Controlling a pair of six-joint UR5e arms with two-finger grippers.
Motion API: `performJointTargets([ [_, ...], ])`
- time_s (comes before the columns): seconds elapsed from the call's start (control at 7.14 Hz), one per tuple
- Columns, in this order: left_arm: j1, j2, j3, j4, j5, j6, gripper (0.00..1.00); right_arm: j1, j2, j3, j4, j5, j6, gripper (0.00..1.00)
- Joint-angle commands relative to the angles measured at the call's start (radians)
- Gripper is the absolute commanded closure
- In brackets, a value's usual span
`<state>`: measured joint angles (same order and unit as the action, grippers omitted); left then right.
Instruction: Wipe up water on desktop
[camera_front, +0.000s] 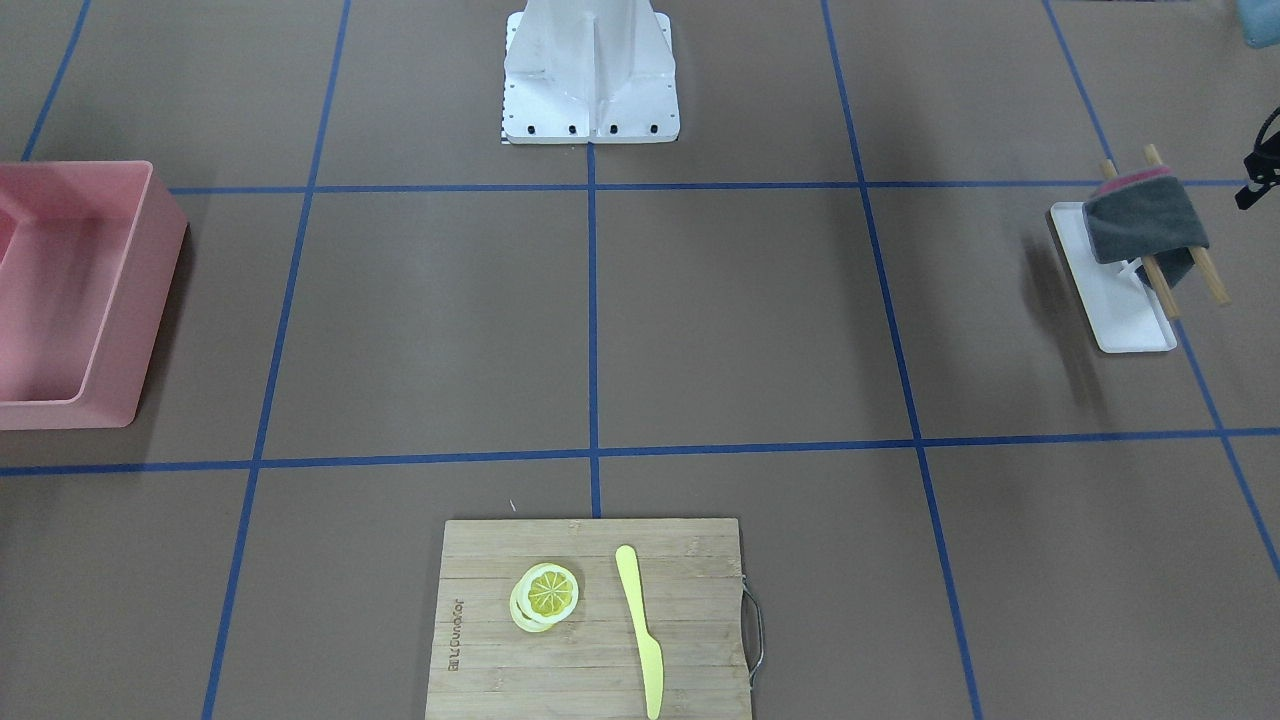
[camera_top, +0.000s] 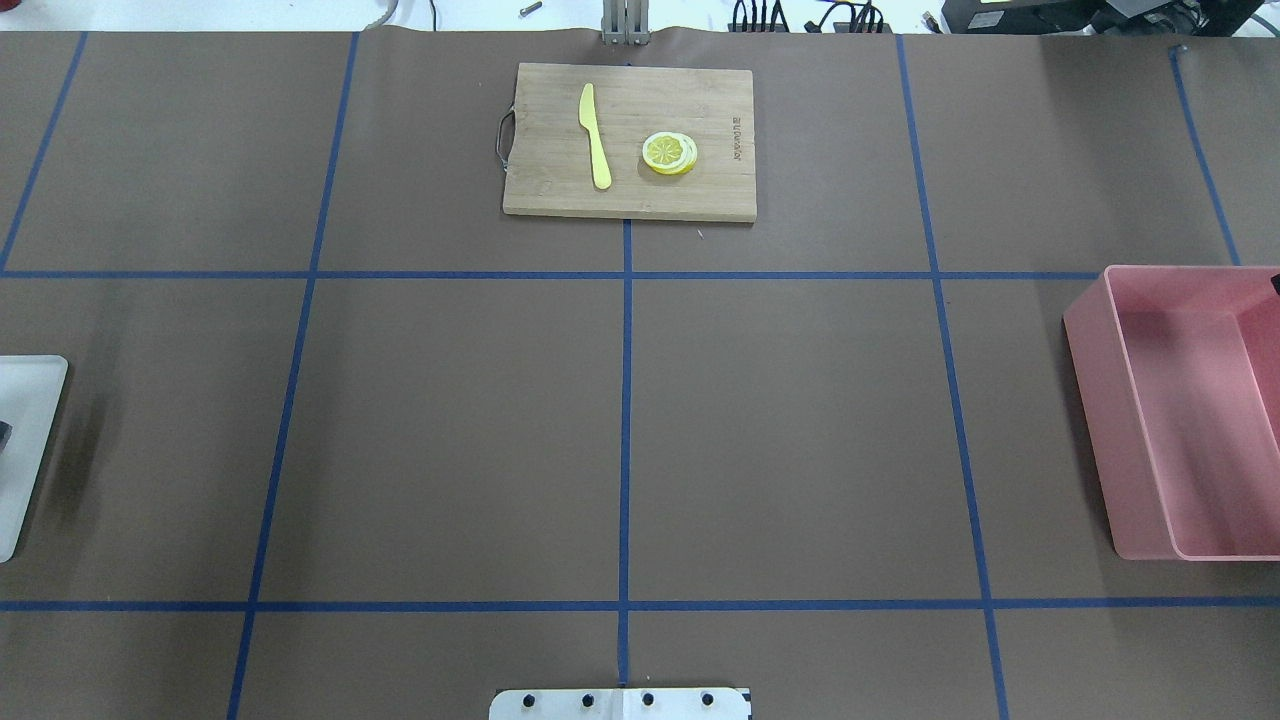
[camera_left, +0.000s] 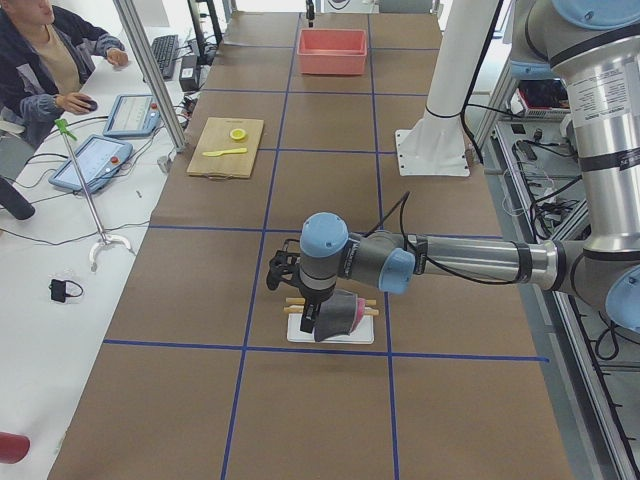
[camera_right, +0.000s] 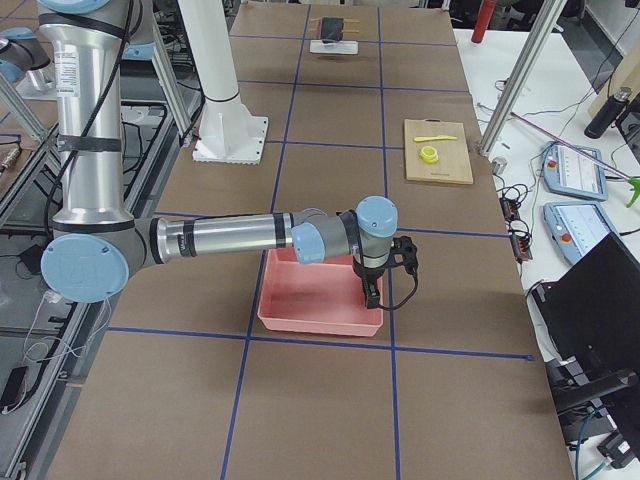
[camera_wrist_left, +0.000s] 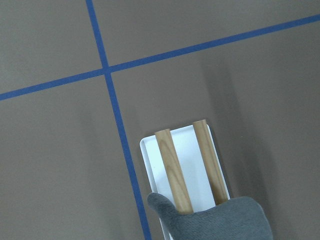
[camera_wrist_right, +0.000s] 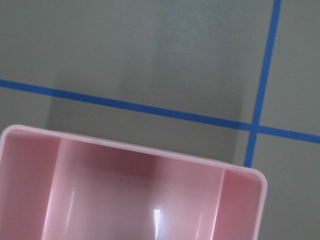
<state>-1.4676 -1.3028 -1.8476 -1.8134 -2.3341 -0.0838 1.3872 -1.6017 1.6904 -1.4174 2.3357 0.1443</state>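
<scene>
The desktop (camera_front: 740, 320) is a matte brown surface with blue tape lines; I see no water on it. A grey cloth (camera_front: 1140, 220) hangs over a two-dowel wooden rack (camera_wrist_left: 172, 170) on a white tray (camera_front: 1125, 310). The cloth also shows in the exterior left view (camera_left: 342, 315) and the left wrist view (camera_wrist_left: 215, 222). My left gripper (camera_left: 310, 315) hovers just beside the cloth; I cannot tell if it is open or shut. My right gripper (camera_right: 372, 288) hangs over the pink bin (camera_right: 310, 300); I cannot tell its state either.
The pink bin (camera_front: 60, 300) stands empty at the robot's right end of the desktop. A bamboo cutting board (camera_front: 590, 620) at the far middle edge holds a yellow knife (camera_front: 640, 620) and lemon slices (camera_front: 547, 595). The robot's white base (camera_front: 590, 90) stands at the near middle.
</scene>
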Motion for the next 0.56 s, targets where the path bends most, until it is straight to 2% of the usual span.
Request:
performJointTargets([
  [0.0, -0.049, -0.003, 0.013, -0.001, -0.005, -0.004, 0.02, 0.056, -0.061, 0.003, 0.002, -0.001, 0.000, 0.00],
  [0.28, -0.051, 0.016, 0.007, -0.006, -0.007, -0.020, 0.02, 0.064, -0.064, 0.005, 0.005, -0.003, 0.000, 0.00],
  [0.42, -0.045, 0.014, -0.001, -0.024, -0.031, -0.137, 0.02, 0.064, -0.067, 0.008, 0.011, -0.004, 0.004, 0.00],
])
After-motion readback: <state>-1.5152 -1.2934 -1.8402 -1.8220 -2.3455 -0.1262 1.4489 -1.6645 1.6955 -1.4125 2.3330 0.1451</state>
